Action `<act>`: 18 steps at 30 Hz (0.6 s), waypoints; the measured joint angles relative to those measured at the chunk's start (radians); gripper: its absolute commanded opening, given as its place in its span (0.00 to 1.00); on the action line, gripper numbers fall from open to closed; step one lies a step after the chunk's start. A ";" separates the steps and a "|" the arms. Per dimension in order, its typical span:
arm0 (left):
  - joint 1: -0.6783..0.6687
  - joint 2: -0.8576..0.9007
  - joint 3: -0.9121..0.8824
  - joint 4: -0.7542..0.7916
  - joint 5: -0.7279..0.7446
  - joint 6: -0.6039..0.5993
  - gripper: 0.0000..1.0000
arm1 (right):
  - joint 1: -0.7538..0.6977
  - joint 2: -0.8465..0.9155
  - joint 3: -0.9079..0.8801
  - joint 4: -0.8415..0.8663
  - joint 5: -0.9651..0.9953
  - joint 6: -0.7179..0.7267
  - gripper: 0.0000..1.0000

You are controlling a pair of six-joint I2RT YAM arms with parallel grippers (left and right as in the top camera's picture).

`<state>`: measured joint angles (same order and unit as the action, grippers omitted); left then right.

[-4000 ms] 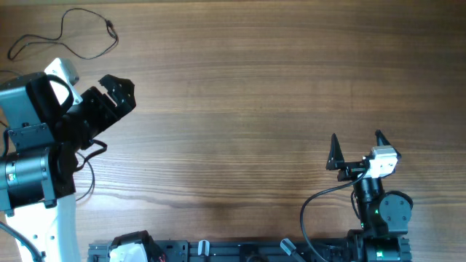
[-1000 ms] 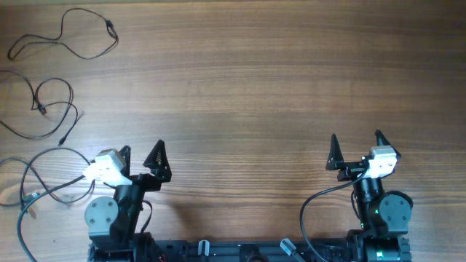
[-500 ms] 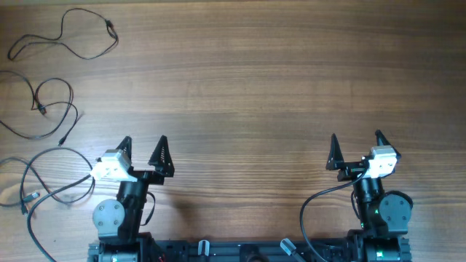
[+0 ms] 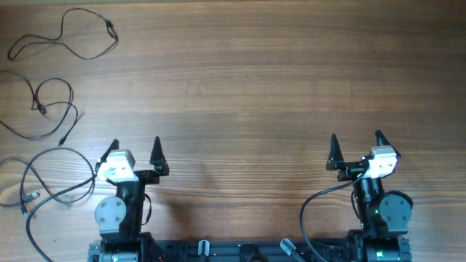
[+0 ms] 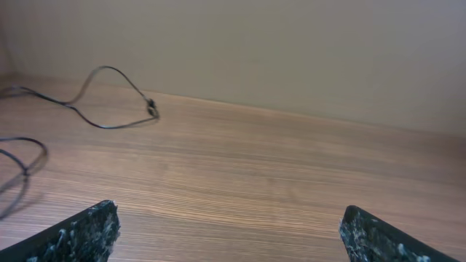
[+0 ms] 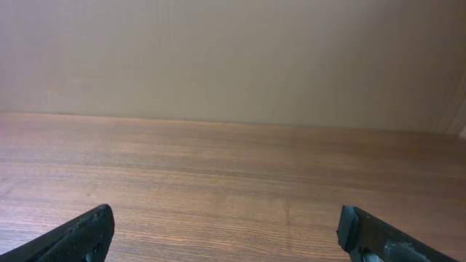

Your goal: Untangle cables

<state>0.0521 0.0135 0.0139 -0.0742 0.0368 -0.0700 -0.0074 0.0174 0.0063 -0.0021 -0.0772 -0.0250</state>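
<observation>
Three thin black cables lie apart along the table's left side in the overhead view: one loop at the far left corner (image 4: 87, 54), one loop below it (image 4: 54, 109), and one larger loop at the near left (image 4: 51, 191). The far cable also shows in the left wrist view (image 5: 109, 120), with part of the middle one (image 5: 22, 164). My left gripper (image 4: 132, 151) is open and empty near the front edge, right of the near loop. My right gripper (image 4: 356, 148) is open and empty at the front right, far from the cables.
The wooden table (image 4: 255, 94) stretches between the arms. Both arm bases sit at the front edge. A plain beige wall (image 6: 233, 58) stands behind the far edge.
The left arm has drawn back from the far left to its place at the front edge and turned straight, uncovering the middle and near cable loops. The right arm has not moved.
</observation>
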 measured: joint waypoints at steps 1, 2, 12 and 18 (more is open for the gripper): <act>0.000 0.000 0.000 0.000 -0.021 0.013 1.00 | 0.000 0.000 0.000 0.000 0.000 0.000 1.00; 0.000 0.000 0.000 0.000 -0.047 0.023 1.00 | 0.000 0.000 0.000 0.000 0.000 0.000 1.00; 0.000 0.000 0.000 0.010 -0.193 0.079 1.00 | 0.000 0.000 0.000 0.000 0.000 0.000 1.00; 0.000 0.000 0.000 0.010 -0.188 0.122 1.00 | 0.000 0.000 0.000 0.000 0.000 0.000 1.00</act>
<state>0.0521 0.0135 0.0139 -0.0639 -0.1509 0.0517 -0.0074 0.0174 0.0063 -0.0021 -0.0769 -0.0250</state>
